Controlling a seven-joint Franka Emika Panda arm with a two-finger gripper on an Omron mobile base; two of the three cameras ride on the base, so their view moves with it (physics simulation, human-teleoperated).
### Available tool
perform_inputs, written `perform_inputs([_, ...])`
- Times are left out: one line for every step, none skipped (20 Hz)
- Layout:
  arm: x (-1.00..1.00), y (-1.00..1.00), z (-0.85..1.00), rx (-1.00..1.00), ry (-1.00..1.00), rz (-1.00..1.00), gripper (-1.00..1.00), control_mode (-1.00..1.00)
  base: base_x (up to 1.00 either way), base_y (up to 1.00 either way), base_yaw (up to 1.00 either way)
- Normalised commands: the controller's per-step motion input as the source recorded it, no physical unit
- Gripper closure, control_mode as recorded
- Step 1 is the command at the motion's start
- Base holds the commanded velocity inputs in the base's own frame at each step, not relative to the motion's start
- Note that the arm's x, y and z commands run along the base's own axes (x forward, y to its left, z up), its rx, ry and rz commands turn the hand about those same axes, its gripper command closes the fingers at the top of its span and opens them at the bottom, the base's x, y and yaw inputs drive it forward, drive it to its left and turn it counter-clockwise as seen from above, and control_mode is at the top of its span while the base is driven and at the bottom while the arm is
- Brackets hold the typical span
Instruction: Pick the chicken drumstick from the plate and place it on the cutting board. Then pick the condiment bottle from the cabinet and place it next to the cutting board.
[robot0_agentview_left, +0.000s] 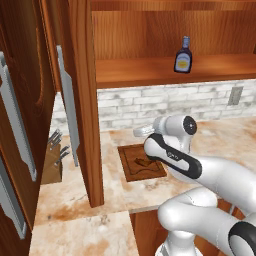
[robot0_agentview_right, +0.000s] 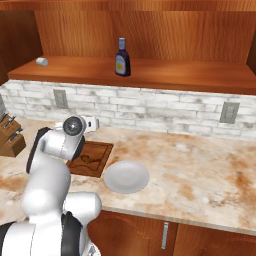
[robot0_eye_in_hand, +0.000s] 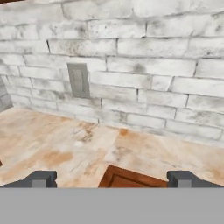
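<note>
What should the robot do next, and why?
Probably lift the open, empty gripper toward the condiment bottle on the cabinet shelf. The chicken drumstick already lies on the cutting board and the plate is bare.

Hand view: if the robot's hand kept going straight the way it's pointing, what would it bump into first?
Probably the brick wall behind the counter. The open hand points across the board's far corner toward the bricks, right of the grey outlet. Nothing seems to stand between, though depth is hard to judge.
</note>
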Motion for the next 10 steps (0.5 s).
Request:
perform_inputs([-0.11,-0.01,0.14,0.09,0.00,-0.01,-1.00,-1.00,0.00,0.00,0.00])
perform_inputs([-0.11,-0.01,0.14,0.09,0.00,-0.01,-1.00,-1.00,0.00,0.00,0.00])
perform_inputs([-0.11,-0.01,0.14,0.09,0.00,-0.01,-1.00,-1.00,0.00,0.00,0.00])
perform_inputs([-0.11,-0.01,0.15,0.08,0.00,-0.01,-1.00,-1.00,0.00,0.00,0.00])
perform_inputs([-0.11,-0.01,0.14,0.09,0.00,-0.01,-1.00,-1.00,0.00,0.00,0.00])
perform_inputs([-0.10,-0.01,0.14,0.08,0.00,-0.01,-1.00,-1.00,0.00,0.00,0.00])
perform_inputs([-0.10,-0.01,0.15,0.08,0.00,-0.01,-1.00,-1.00,0.00,0.00,0.00])
perform_inputs([-0.09,-0.02,0.15,0.08,0.00,-0.01,-1.00,-1.00,0.00,0.00,0.00])
perform_inputs([-0.08,-0.02,0.15,0.08,0.00,-0.01,-1.00,-1.00,0.00,0.00,0.00])
perform_inputs([-0.08,-0.02,0.15,0.09,0.00,-0.01,-1.00,-1.00,0.00,0.00,0.00])
